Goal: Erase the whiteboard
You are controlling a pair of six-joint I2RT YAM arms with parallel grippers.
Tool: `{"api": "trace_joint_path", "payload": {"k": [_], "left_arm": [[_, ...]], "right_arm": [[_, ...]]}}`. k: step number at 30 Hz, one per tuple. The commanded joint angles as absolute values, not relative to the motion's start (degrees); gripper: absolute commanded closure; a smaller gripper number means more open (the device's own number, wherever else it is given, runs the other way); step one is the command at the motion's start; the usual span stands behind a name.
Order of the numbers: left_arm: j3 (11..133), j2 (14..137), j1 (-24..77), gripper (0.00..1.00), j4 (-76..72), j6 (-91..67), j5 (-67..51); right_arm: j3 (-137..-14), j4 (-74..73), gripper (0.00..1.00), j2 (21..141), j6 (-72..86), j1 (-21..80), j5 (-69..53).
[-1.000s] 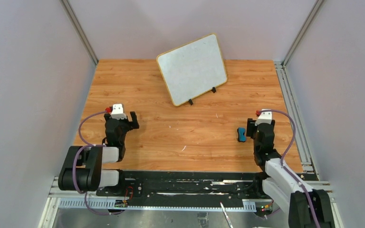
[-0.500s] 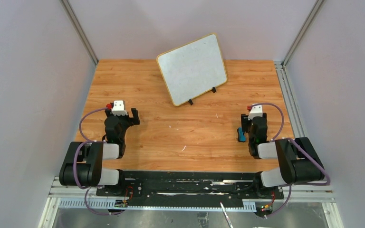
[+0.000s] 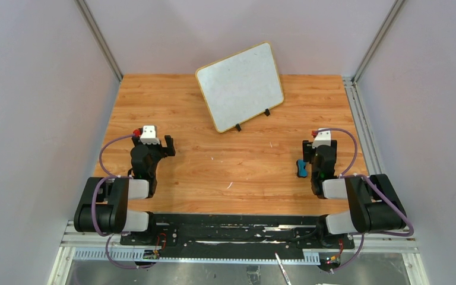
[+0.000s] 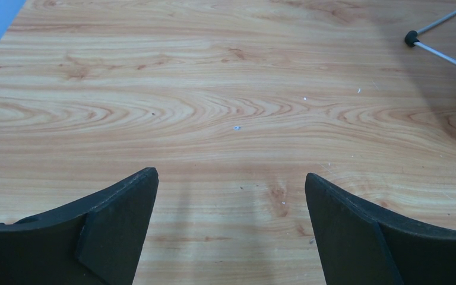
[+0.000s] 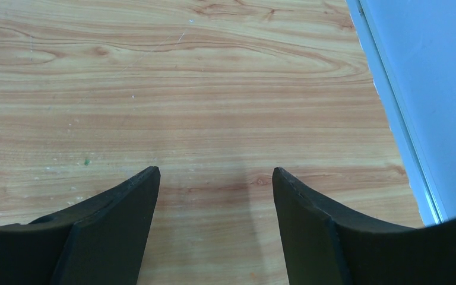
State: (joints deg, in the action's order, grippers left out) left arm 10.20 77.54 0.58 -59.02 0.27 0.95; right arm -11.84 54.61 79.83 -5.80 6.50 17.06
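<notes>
The whiteboard [image 3: 240,86], white with a thin light-wood frame, stands tilted on two small black feet at the far middle of the table. I cannot make out any marks on its face from the top view. One black foot [image 4: 411,39] on its wire leg shows at the top right of the left wrist view. My left gripper [image 3: 154,145] [image 4: 230,174] is open over bare wood, well short of the board. My right gripper [image 3: 319,147] [image 5: 215,171] is also open over bare wood, holding nothing.
A small blue eraser block [image 3: 301,168] lies on the table just left of my right wrist. The wooden table [image 3: 231,160] is walled on both sides. A metal rail [image 5: 392,107] runs along its right edge, close to my right gripper.
My right arm has shifted slightly further out over the table, and its jaws have opened a little wider. The eraser block stays where it lay. The left arm has barely moved.
</notes>
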Motion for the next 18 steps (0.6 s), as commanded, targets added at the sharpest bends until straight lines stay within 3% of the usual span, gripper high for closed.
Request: {"api": "trace_joint_path", "payload": {"k": [1, 18], "left_arm": [[11.3, 78.0, 0.8, 0.02, -60.9, 1.5, 0.6], [11.3, 78.0, 0.8, 0.02, -60.9, 1.5, 0.7]], "right_arm": [[-13.1, 56.4, 0.29, 79.5, -4.9, 5.5, 18.6], [-13.5, 55.7, 0.28, 79.7, -4.8, 5.2, 17.8]]}}
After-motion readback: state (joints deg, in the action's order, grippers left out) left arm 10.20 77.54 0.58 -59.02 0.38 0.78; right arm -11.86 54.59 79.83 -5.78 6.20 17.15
